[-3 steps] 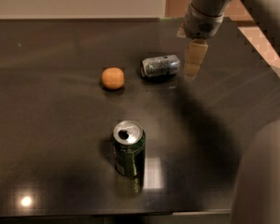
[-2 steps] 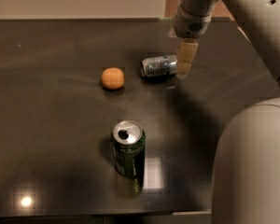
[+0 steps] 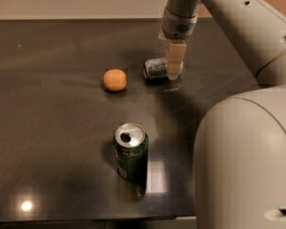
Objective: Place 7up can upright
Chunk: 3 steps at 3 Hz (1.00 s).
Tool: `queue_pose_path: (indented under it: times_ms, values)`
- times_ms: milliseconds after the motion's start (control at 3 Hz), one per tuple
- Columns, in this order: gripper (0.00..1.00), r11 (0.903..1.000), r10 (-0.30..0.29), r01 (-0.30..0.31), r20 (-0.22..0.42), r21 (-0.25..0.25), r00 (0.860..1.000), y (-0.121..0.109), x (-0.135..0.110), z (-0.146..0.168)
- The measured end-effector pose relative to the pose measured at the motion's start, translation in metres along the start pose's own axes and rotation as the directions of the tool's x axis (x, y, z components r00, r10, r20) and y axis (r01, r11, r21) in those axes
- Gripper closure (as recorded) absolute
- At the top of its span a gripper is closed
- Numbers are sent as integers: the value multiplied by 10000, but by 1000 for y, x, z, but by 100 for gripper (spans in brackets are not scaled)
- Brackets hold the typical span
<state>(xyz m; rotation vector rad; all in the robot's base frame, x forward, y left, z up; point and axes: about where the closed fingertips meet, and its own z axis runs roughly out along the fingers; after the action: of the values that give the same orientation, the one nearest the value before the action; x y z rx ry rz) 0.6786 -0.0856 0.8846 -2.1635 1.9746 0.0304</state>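
7up can (image 3: 155, 68): on its side on the dark table (image 3: 47, 128), just right of an orange (image 3: 115, 79). Gripper (image 3: 174, 65): pointing down at the can's right end; whether it grips cannot be told. Green can (image 3: 131, 152): upright, near the front edge.

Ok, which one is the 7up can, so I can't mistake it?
On the dark table, look toward the far side, right of the round orange object. The 7up can lies on its side beside the gripper; it is silver-grey, unlike the upright dark green can nearer the camera.
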Motion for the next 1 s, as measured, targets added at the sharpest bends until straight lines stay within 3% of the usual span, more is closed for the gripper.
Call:
queue_pose_path:
  times_ms: [1000]
  values:
    - [0,9967,-503,503,12,-638,9987,-3,-30,35]
